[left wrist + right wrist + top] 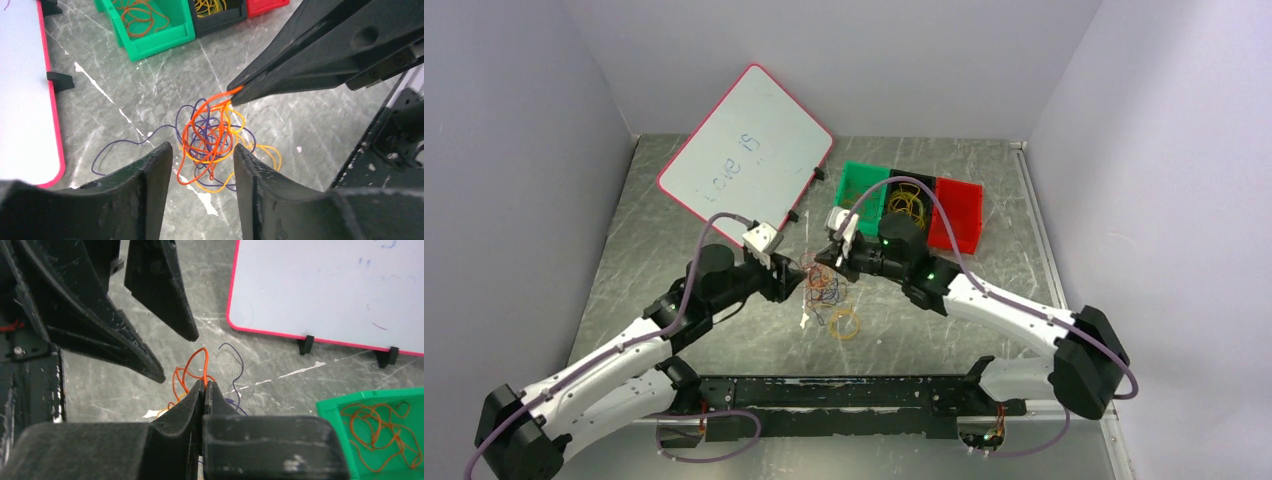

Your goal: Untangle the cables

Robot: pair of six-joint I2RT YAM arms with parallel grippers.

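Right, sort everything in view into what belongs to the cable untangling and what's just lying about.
Belongs to the job:
cables, in a tangle
right gripper, shut on an orange loop
left gripper, open, astride the tangle
green bin and black bin, holding loose loops, so probably

Just lying about:
whiteboard
red bin

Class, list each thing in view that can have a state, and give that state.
left gripper: open, nothing gripped.
right gripper: shut on orange cable.
cables: tangled in one bunch.
green bin: holds orange loops.
black bin: holds yellow loops.
whiteboard: propped up, written on.
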